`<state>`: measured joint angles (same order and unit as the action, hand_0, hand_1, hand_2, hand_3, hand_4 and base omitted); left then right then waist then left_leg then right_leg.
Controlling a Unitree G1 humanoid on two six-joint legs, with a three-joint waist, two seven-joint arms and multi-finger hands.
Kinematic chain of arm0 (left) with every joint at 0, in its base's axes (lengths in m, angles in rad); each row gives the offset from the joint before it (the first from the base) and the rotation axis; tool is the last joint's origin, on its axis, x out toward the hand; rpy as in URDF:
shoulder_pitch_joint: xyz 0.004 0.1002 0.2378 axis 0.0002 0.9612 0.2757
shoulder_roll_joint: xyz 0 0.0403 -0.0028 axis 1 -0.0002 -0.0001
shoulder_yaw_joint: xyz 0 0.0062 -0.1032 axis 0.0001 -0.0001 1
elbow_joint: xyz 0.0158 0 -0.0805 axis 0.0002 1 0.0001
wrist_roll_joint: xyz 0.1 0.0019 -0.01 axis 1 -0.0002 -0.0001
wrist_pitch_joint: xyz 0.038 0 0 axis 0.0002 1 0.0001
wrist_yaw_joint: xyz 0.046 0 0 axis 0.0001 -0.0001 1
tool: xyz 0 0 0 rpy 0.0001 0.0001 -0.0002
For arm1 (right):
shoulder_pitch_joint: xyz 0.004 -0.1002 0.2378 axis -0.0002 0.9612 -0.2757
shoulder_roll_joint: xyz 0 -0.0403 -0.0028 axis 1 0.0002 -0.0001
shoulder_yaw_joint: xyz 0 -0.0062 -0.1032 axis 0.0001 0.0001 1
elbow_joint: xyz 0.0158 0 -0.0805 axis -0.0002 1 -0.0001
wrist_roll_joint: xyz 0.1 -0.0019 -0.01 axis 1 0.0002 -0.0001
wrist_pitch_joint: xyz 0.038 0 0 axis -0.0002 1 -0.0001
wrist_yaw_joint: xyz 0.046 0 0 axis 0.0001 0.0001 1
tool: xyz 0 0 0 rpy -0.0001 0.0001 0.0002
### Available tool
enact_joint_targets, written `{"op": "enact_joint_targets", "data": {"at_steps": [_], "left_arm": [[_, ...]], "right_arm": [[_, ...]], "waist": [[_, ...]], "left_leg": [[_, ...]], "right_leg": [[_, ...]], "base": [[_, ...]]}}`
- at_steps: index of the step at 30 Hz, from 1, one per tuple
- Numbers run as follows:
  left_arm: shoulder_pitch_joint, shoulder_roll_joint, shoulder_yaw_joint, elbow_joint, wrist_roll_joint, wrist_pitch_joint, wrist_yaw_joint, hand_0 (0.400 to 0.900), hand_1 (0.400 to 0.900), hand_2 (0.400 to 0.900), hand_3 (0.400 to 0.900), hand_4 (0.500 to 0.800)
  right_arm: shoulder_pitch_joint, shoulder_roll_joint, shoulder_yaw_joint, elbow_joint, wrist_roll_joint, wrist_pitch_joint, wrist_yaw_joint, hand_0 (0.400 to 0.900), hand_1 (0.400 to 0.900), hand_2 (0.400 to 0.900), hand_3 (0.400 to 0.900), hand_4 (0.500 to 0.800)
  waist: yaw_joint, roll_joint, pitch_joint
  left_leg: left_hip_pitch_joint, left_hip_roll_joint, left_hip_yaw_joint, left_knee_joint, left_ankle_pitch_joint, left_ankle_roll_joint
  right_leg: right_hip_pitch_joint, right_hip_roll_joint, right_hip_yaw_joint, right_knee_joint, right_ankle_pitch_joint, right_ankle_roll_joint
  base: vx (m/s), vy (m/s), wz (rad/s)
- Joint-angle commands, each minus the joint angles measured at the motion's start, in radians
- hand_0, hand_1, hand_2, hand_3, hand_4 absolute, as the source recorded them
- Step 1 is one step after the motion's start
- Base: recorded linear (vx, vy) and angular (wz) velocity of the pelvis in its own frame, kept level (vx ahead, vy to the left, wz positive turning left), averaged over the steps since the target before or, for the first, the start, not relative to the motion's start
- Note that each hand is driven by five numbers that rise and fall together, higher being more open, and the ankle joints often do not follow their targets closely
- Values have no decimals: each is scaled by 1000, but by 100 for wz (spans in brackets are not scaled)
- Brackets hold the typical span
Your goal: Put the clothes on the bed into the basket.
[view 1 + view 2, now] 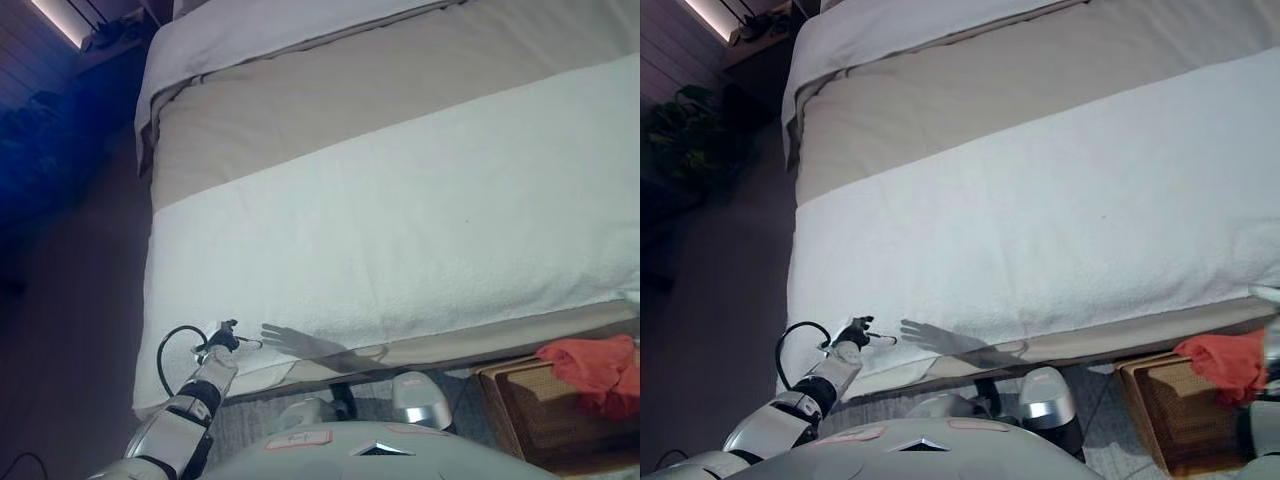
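Note:
A red-orange garment (596,368) hangs over the brown woven basket (528,412) on the floor at the lower right, beside the foot of the bed (420,230). The bed's white cover and beige band show no clothes on them. My left hand (222,337) is held at the bed's lower left corner, fingers relaxed and holding nothing. My right arm comes in at the right edge by the red-orange garment (1220,363). Its hand (1270,345) is mostly cut off by the edge, so its hold cannot be made out.
A dark floor runs along the bed's left side, with a plant (685,125) in the far left corner. A white pillow or folded sheet (260,30) lies at the head of the bed. The basket (1170,415) stands close to the bed frame.

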<state>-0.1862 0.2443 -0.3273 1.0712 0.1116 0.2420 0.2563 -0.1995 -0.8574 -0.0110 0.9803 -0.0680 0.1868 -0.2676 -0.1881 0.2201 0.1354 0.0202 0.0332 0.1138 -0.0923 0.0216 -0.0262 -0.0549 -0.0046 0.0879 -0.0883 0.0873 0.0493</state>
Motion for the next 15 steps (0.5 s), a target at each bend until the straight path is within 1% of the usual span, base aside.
{"op": "enact_joint_targets", "data": {"at_steps": [1,3,4,7,10,15], "left_arm": [[8,67,32,25,18,5,57,900,900,900,900,800],[26,65,40,-7,21,3,60,900,900,900,900,800],[28,57,36,-22,25,5,63,900,900,900,900,800],[36,53,44,-40,26,7,69,900,900,900,900,800],[48,42,35,-50,37,4,69,900,900,900,900,800],[51,21,13,-15,55,4,66,900,900,900,900,800]], "right_arm": [[40,62,33,-58,19,-48,-64,900,900,900,900,800],[45,153,62,-84,32,-61,-71,900,900,900,900,800],[52,196,90,-97,33,-65,-60,900,900,900,900,800],[54,293,140,-114,62,-80,-45,900,900,900,900,800],[64,369,202,-79,57,-87,-15,900,900,900,900,800],[62,468,292,62,28,-77,25,900,900,900,900,800]], "waist": [[8,-86,-56],[21,-98,-58],[27,-103,-58],[40,-121,-59],[54,-138,-61],[73,-165,-68]], "left_leg": [[48,-18,30,5,-48,-22],[55,-17,26,5,-49,-19],[56,-17,23,5,-49,-18],[65,-16,20,5,-48,-16],[75,-15,16,5,-50,-14],[91,-16,9,5,-56,-8]], "right_leg": [[39,-2,-16,1,-62,31],[48,-1,-23,1,-64,27],[50,0,-25,1,-64,25],[59,3,-28,1,-63,22],[69,6,-31,1,-65,21],[84,10,-35,1,-66,19]], "base": [[-33,0,9],[-19,-3,6],[-17,0,6],[-7,1,1],[0,0,0],[0,0,0]]}}
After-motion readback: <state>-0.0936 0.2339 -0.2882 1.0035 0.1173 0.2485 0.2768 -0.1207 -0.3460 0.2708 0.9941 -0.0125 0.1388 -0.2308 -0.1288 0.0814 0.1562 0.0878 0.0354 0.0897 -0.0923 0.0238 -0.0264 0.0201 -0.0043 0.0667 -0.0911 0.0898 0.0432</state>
